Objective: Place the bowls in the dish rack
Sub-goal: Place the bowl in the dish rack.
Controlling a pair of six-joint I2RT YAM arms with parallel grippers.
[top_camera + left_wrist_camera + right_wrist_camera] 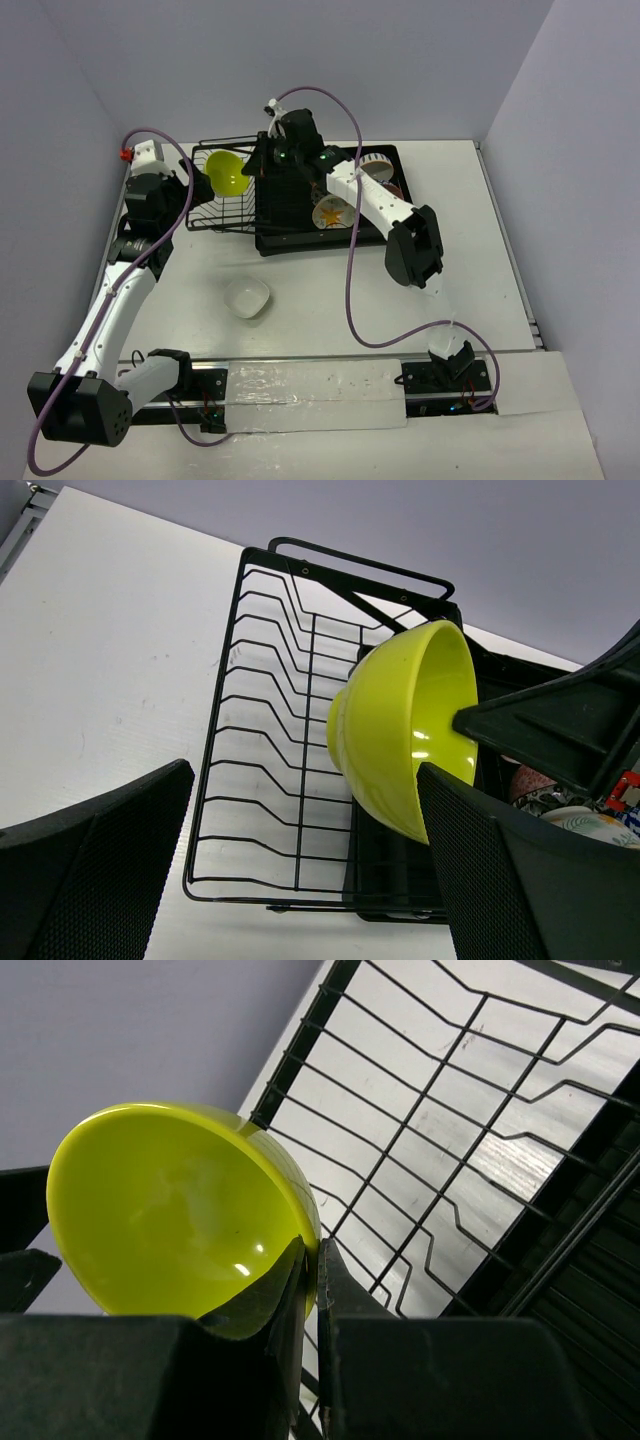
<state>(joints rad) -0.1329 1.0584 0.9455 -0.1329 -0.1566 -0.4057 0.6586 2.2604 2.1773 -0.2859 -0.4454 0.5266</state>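
My right gripper (312,1250) is shut on the rim of the lime green bowl (170,1210), one finger inside and one outside. It holds the bowl (228,172) tilted on its side above the wire basket section (222,214) of the black dish rack (300,238). My left gripper (194,184) stands wide open just left of the basket, with the green bowl (400,730) beyond its right finger (520,880) and untouched. A white bowl with orange leaves (330,212) and a red-orange patterned bowl (378,175) stand on the slatted tray. A plain cream bowl (247,296) sits upright on the table.
Purple-grey walls close in the table on the left, back and right. The right arm (380,205) reaches across the slatted tray, its purple cable (352,290) looping over the table. The arm bases' rail (310,385) runs along the near edge.
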